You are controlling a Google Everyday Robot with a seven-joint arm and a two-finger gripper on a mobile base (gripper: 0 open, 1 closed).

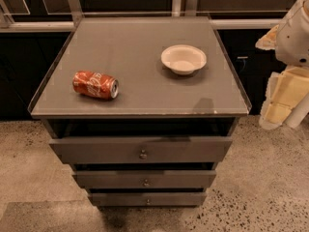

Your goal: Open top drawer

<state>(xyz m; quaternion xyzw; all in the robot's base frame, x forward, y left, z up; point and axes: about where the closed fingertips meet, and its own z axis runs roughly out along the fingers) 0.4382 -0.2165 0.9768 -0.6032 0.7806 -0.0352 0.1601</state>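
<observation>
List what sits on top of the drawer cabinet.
A red soda can lies on its side at left; a white bowl stands right of centre. The cabinet top hides the top drawer's inside. The gripper is off to its right.

the grey worktop [120, 57] carries a white bowl [183, 58] and, left of the bowl, a red can [95, 84] on its side. the gripper [282, 98] is right of the bowl, beyond the worktop.

Top drawer [96, 150], dk grey, 1 ctr knob [143, 154]; gripper [281, 99] far rt.
</observation>
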